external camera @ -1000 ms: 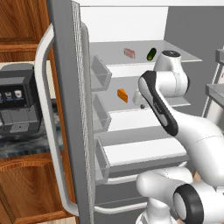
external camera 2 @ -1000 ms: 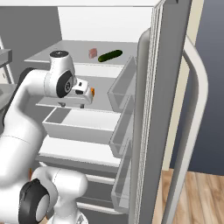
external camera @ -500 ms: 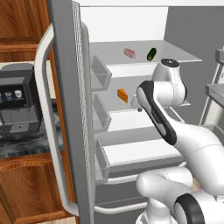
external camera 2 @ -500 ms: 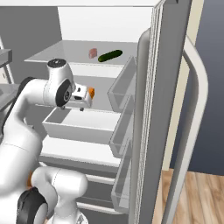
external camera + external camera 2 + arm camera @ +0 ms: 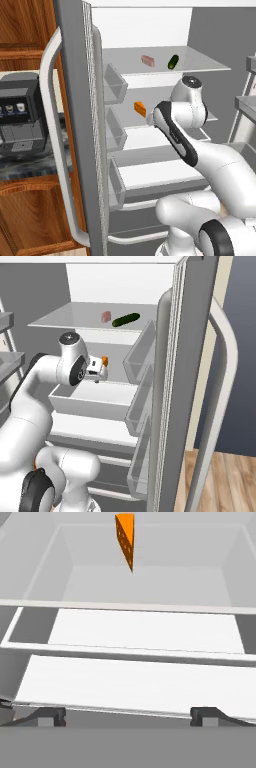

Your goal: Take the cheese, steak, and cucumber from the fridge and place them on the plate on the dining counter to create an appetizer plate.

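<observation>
Three items untouched inside the open fridge (image 5: 80, 125): steak (image 5: 147, 60) and cucumber (image 5: 173, 62) on the upper shelf, cheese (image 5: 125, 538) one shelf below. Claw (image 5: 127, 714) spread wide, empty, aimed at cheese. No delivery begun.

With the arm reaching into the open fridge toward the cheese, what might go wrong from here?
1. The small orange cheese wedge sits far ahead of the open tool, slightly left of centre; a straight approach might nudge it rather than straddle it.
2. The grey door bins stand close beside the arm and might be clipped on withdrawal.
</observation>
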